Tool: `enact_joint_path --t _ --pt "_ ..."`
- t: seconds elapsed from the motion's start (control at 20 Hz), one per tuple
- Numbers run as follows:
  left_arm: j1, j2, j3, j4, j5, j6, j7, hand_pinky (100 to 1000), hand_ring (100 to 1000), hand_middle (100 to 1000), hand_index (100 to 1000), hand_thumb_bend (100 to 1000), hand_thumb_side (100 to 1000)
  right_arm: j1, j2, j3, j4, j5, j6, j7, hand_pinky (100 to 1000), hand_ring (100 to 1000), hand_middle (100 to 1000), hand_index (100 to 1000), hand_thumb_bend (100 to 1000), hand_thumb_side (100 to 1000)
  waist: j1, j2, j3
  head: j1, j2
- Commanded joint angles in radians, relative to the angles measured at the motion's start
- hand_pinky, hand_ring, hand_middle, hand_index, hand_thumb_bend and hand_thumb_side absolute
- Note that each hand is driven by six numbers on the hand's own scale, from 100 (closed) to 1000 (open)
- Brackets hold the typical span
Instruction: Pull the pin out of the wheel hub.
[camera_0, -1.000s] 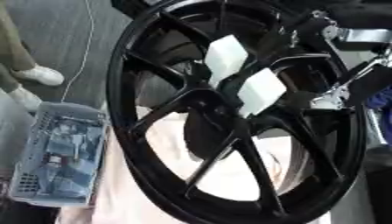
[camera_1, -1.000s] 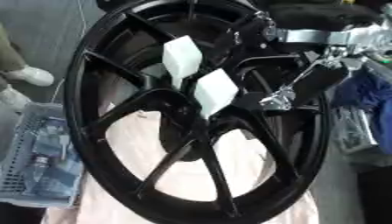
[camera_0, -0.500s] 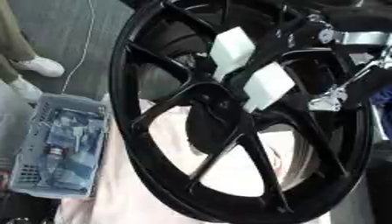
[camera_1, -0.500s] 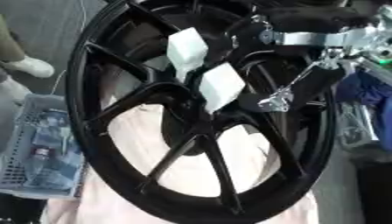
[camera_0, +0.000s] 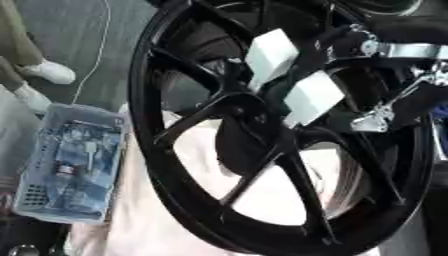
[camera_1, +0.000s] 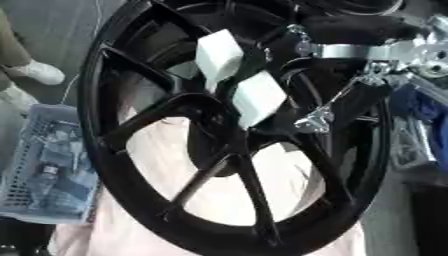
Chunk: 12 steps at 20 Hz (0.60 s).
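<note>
1. Far left: a pale plastic basket (camera_0: 74, 165) of small mixed items sat on the floor beside the work. Not part of the task, ignored.
2. Centre: black spoked wheel (camera_0: 262, 130) lay roughly flat over a pale pink cloth (camera_0: 157, 210), filling most of both eye views. Hub (camera_0: 249, 112) roughly mid-frame where the spokes meet.
3. Two white blocks, upper block (camera_1: 219, 54) and lower block (camera_1: 259, 97), sat just above and right of the hub, against the spokes. Couldn't tell what they are, or whether either one is the pin or its handle; no thin pin shaft made out anywhere.
4. Right: my right arm came in from the upper right corner, black forearm w/ silver wrist joint (camera_1: 350, 50). The right hand (camera_1: 262, 55) seemed to reach in at the white blocks, but couldn't pick out its fingers over the black wheel; couldn't tell if released, clenched or grasping anything.
5. A silver linkage (camera_0: 376, 120) hung below the wrist, near the rim side. Part of the arm, I think.
6. Left hand: not visible in either view.
7. Judged step: at the hub, approach or grasp stage; pin prob. not out yet.
8. Next move needs: confirm fingers around the pin, then pull straight along its axis, away from the hub, w/o tipping the wheel.
</note>
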Motion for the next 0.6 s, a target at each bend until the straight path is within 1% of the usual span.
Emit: enact_joint_path --t 0.05,0.15,0.55,0.6 --pt "-0.01 0.007 0.008 -0.018 -0.007 0.001 0.003 810 656 518 735 100 700 -0.002 -0.017 -0.005 -0.006 0.009 0.007 -0.008 706 887 727 848 269 100 0.007 -0.014 0.0 0.0 -0.003" --pt "-0.012 0.006 0.008 -0.018 -0.007 0.001 0.004 809 656 518 734 100 699 -0.002 -0.014 -0.003 -0.006 0.014 0.011 -0.013 705 885 721 843 263 100 0.006 -0.013 0.001 0.0 -0.004" --pt "-0.011 0.002 0.008 -0.018 -0.011 0.004 0.006 810 656 518 734 100 703 0.002 -0.007 0.009 -0.006 0.014 0.019 -0.026 699 867 674 810 182 100 0.004 -0.009 0.003 0.002 -0.006" --pt "-0.01 0.002 0.008 -0.018 -0.011 0.004 0.006 810 657 518 734 100 703 0.001 -0.007 0.01 -0.006 0.011 0.02 -0.027 697 859 654 801 167 100 0.005 -0.009 0.003 0.003 -0.005"
